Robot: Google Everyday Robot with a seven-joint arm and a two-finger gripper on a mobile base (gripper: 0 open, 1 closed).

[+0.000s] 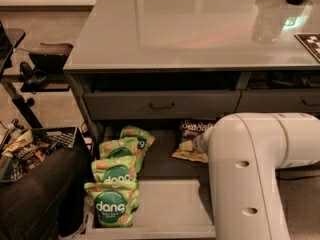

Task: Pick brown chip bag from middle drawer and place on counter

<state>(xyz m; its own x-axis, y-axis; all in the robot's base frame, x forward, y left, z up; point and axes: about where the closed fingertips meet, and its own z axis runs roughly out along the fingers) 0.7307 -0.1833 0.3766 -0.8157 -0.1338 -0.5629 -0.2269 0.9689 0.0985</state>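
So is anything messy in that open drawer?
In the middle drawer, the green dang bags flop over each other in a crooked row on the left. The brown chip bag lies at the back, half hidden by the white arm, which also hides the gripper.

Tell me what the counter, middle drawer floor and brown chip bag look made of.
Counter: glossy glass or laminate, mirrors lights. Middle drawer floor: pale matte metal, probably. Brown chip bag: crinkled printed film. Hand hidden behind the arm.

Arm hides tool, blocks middle drawer R; dang bags crowd L, centre free
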